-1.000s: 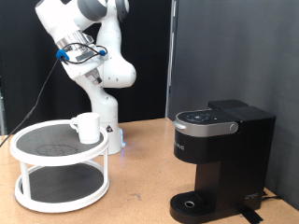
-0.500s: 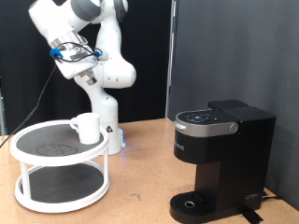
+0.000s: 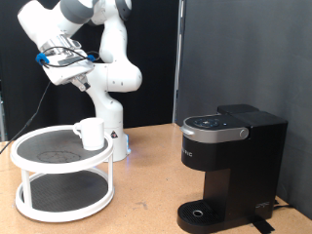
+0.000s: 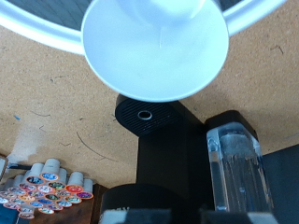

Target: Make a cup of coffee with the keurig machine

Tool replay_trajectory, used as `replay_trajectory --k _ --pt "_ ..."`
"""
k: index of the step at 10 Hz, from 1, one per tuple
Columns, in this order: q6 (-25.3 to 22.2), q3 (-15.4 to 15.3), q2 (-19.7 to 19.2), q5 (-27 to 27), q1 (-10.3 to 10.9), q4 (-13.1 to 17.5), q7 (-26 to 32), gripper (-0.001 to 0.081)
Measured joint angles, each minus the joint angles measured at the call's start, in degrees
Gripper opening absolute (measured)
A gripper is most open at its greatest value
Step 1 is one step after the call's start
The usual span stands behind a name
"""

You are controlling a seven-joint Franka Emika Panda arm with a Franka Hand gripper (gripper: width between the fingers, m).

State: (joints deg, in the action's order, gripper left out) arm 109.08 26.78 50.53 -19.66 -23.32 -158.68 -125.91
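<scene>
The white cup [image 3: 90, 132] stands on the top tier of a white two-tier stand [image 3: 60, 156] at the exterior view's left. My gripper [image 3: 66, 60] hangs high above the stand, well clear of the cup, with nothing between its fingers. In the wrist view the cup [image 4: 154, 47] shows as a big white round mouth over the dark mesh tier. The black keurig machine [image 3: 229, 166] sits at the exterior view's right with its lid down and its drip tray bare. The wrist view also shows the keurig machine [image 4: 173, 154] with its clear water tank [image 4: 234, 168].
The robot's white base [image 3: 109, 127] rises just behind the stand. A rack of several coloured pods [image 4: 42, 185] shows on the tan table [image 3: 146, 195] in the wrist view. Behind the machine hangs a dark curtain.
The arm has swung the gripper toward the exterior view's left. Cup, stand and machine have not moved.
</scene>
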Motion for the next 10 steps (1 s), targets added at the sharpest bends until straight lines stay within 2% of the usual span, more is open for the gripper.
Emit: replay_trajectory --k 2,5,6,7,8,9,10 --pt "0.4 0.9 -0.5 1.2 -0.1 -0.2 0.7 0.0000" --pt "4.9 1.9 -0.5 0.9 -0.6 -2.6 0.7 0.0000" --pt "5.5 2.3 -0.5 0.9 -0.7 -3.2 0.7 0.0128" --pt "6.0 2.9 -0.5 0.9 -0.7 -3.8 1.0 0.0300" --pt "6.3 3.5 -0.5 0.9 -0.7 -4.3 1.8 0.0300" --pt "6.3 4.2 -0.5 0.9 -0.7 -4.6 3.0 0.0496" --pt "6.3 4.8 -0.5 0.9 -0.7 -4.9 3.7 0.0496"
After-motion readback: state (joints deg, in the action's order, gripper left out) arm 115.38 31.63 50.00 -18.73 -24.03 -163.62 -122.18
